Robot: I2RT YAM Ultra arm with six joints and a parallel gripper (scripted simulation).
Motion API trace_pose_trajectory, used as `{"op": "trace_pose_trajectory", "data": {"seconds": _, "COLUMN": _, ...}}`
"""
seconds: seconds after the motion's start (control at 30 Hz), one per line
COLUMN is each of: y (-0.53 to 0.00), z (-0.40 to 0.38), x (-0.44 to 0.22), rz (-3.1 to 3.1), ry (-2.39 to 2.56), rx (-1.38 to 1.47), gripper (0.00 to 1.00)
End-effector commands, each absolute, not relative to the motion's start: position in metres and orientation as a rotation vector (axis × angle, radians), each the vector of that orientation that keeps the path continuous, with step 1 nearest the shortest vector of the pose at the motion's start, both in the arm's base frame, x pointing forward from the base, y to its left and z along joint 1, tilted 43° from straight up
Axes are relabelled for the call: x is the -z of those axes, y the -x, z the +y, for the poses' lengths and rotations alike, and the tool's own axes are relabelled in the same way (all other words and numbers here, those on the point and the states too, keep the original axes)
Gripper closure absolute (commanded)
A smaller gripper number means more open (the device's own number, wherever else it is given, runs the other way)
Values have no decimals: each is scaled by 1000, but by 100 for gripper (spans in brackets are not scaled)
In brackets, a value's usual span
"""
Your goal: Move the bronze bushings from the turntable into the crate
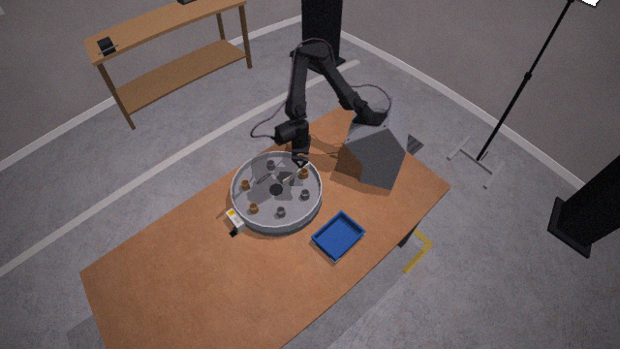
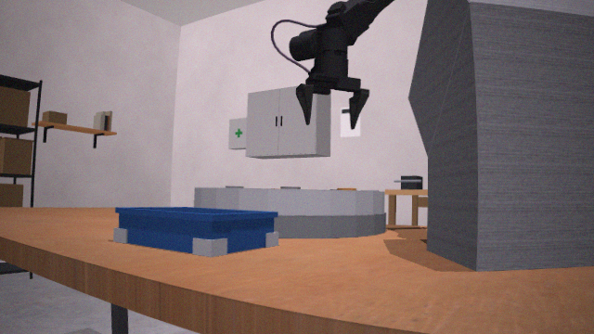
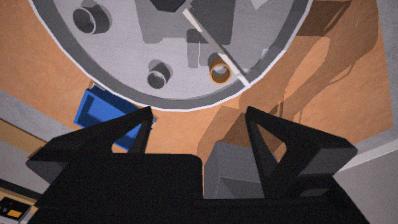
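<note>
The round grey turntable (image 1: pixel 295 227) (image 2: pixel 325 204) (image 3: pixel 120 50) holds three bronze bushings: one (image 1: pixel 304 173) (image 3: pixel 215 62) near the arm, one (image 1: pixel 245 184) at the far left rim and one (image 1: pixel 254 207) at the near left. Three steel bushings also stand on it: one (image 1: pixel 270 165) at the back, one (image 1: pixel 304 194) at the right and one (image 1: pixel 281 211) at the front. The blue crate (image 1: pixel 338 237) (image 2: pixel 162 232) (image 3: pixel 102 112) stands beside it; no bushing shows inside. My gripper (image 1: pixel 300 165) (image 2: pixel 330 126) (image 3: pixel 199 111) is open and empty, pointing down high above the turntable's arm-side edge.
A large grey block (image 1: pixel 375 157) (image 2: pixel 520 139) (image 3: pixel 232 165) stands under the arm's base, right of the turntable. A small white device (image 1: pixel 235 220) with a yellow patch sits against the turntable's front left side. The turntable has a raised rim and a dark centre hub (image 1: pixel 276 189).
</note>
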State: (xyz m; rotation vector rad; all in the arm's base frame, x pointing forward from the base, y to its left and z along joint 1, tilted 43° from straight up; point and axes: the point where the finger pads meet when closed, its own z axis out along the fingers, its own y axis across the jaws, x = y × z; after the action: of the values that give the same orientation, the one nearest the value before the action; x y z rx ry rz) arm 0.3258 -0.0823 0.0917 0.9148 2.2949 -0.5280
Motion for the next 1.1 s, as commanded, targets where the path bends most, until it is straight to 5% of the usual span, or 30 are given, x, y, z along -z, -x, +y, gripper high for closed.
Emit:
{"op": "trace_pose_trajectory", "data": {"seconds": 0.0, "y": -324, "z": -80, "x": -107, "rz": 2261, "ry": -935, "rx": 543, "gripper": 0}}
{"op": "trace_pose_trajectory", "data": {"seconds": 0.53, "y": -325, "z": -80, "x": -108, "rz": 2253, "ry": -936, "rx": 538, "gripper": 0}}
{"op": "trace_pose_trajectory", "data": {"seconds": 0.57, "y": -325, "z": -80, "x": -108, "rz": 2253, "ry": -936, "rx": 538, "gripper": 89}}
{"op": "trace_pose_trajectory", "data": {"seconds": 1.07, "y": -325, "z": -80, "x": -108, "rz": 2254, "ry": -936, "rx": 538, "gripper": 89}}
